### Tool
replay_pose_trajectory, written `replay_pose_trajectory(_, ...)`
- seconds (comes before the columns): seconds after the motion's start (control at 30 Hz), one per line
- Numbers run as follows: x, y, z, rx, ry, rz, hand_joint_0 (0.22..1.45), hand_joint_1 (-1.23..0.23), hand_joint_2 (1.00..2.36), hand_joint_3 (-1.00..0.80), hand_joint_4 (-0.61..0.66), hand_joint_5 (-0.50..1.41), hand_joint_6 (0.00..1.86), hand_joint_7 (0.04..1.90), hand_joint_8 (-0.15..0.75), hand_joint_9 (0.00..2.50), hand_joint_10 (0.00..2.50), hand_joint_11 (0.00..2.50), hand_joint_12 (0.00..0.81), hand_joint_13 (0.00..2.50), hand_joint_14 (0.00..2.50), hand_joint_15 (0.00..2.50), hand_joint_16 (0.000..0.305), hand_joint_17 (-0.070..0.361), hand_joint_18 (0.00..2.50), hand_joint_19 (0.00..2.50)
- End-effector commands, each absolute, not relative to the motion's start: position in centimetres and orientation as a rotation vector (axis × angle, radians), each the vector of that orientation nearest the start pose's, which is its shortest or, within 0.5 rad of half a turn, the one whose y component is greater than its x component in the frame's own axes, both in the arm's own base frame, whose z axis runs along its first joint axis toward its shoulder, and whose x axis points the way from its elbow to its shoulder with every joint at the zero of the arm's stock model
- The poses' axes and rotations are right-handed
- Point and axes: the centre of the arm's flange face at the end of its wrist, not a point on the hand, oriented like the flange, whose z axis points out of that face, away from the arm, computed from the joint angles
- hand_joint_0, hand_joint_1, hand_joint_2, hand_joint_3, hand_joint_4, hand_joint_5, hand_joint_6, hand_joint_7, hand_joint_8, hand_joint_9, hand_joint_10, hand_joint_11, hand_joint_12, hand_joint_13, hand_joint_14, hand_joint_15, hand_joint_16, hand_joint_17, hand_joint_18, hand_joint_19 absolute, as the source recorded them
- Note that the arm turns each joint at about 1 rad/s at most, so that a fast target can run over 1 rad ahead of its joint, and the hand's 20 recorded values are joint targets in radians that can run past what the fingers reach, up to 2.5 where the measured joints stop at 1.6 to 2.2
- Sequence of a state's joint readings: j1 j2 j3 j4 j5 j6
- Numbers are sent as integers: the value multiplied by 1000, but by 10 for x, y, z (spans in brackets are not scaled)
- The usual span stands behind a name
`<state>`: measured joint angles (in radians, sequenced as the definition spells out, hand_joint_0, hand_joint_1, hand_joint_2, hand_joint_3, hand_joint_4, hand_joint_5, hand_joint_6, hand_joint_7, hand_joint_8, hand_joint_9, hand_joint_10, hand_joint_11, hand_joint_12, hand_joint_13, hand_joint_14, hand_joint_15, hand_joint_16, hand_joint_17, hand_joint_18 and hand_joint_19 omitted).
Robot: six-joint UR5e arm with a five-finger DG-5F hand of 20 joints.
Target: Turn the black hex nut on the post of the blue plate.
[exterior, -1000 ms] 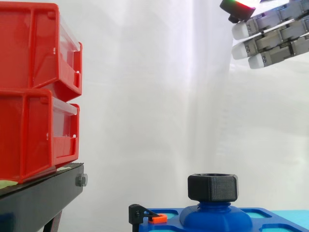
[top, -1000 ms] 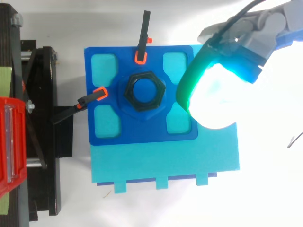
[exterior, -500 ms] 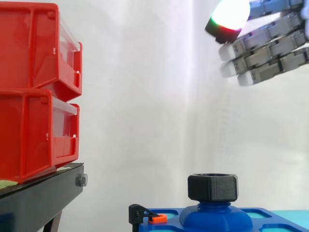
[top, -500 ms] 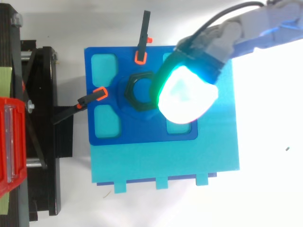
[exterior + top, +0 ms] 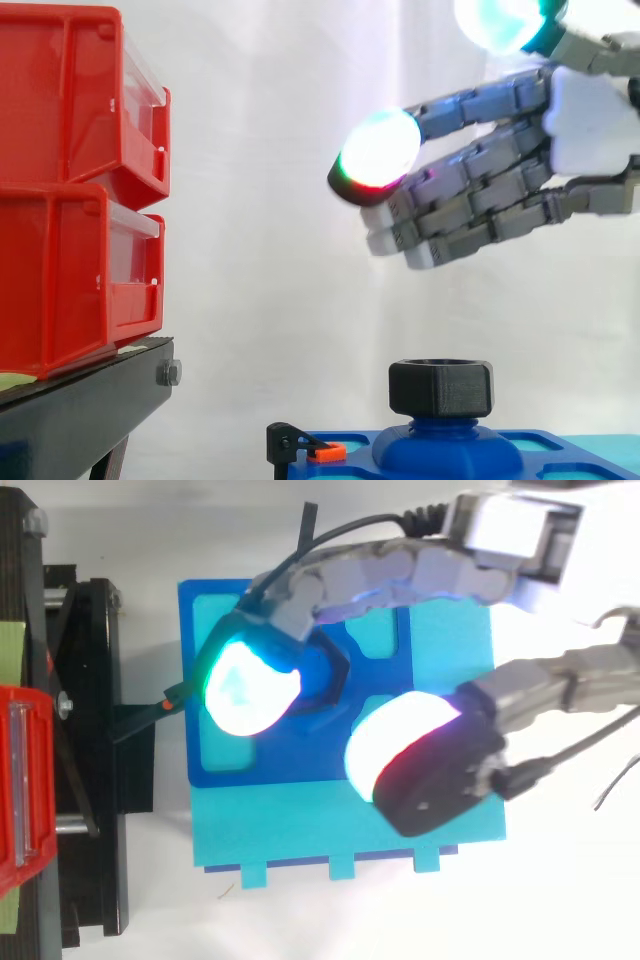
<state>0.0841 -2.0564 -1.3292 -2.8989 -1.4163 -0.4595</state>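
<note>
While the hand (image 5: 585, 120) hangs in the air with its fingers (image 5: 470, 185) stretched out nearly straight and the thumb (image 5: 500, 20) held well apart above them, it grips nothing. This looks like the approach step, before any contact. Directly below the fingers, with a clear gap between, the black hex nut (image 5: 441, 388) sits on the rounded post (image 5: 445, 452) of the blue plate (image 5: 555, 440). From above, one glowing fingertip (image 5: 250, 685) lies over the nut's place and the thumb's pad (image 5: 410, 745) hovers off to one side of it, over the plate's edge.

The next move, as I judge it, calls for a descent until fingers and thumb stand on opposite sides of the nut — then a close onto its flats and a twist about the post. The fingers point across the nut rather than down at it, so the wrist may need to tip first.

Just beyond the post, small black clamps with orange tips (image 5: 190, 688) pin the plate's edges to a pale turquoise board (image 5: 350, 830). Farther off stands the black stand (image 5: 80, 410) bearing two stacked red bins (image 5: 70, 190), and behind everything hangs the white curtain (image 5: 280, 200).
</note>
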Motion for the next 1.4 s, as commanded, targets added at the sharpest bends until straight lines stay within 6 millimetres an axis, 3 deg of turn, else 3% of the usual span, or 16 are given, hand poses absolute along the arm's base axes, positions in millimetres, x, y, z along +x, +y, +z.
replay_pose_trajectory(0.0,698,-91,332,887,1405,794,465,-414,1000,-500,238,-195,502,766,299,481,0,0,408,279,1,0,58,129,214,183)
replay_pose_trajectory(0.73,701,-92,316,749,1527,637,474,-427,1000,-500,241,-194,502,778,303,507,2,0,409,346,0,20,57,129,312,209)
replay_pose_trajectory(0.9,705,-92,297,719,1573,587,477,-436,1000,-500,245,-193,502,780,302,506,0,5,407,408,0,44,57,129,389,234)
replay_pose_trajectory(1.37,708,-104,299,693,1594,566,485,-444,1001,-491,199,-217,503,788,295,481,0,12,406,441,0,56,57,127,432,256)
